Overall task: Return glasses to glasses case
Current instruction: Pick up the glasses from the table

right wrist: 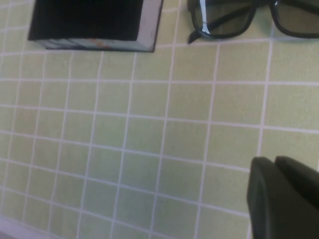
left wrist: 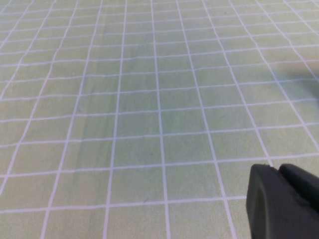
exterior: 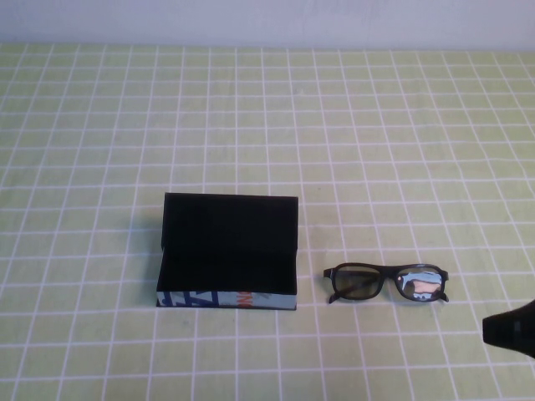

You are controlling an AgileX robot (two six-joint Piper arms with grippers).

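Note:
The black glasses case (exterior: 227, 251) lies open in the middle of the table, lid flap raised at the back, patterned blue, white and orange side facing me; it also shows in the right wrist view (right wrist: 94, 25). The black thick-rimmed glasses (exterior: 387, 282) lie just right of the case, lenses facing me, also in the right wrist view (right wrist: 249, 19). My right gripper (exterior: 512, 332) is at the right edge, nearer me than the glasses, shut and empty (right wrist: 279, 167). My left gripper (left wrist: 279, 172) is shut and empty over bare cloth, out of the high view.
A green tablecloth (exterior: 267, 125) with a white grid covers the whole table. A pale wall runs along the far edge (exterior: 267, 21).

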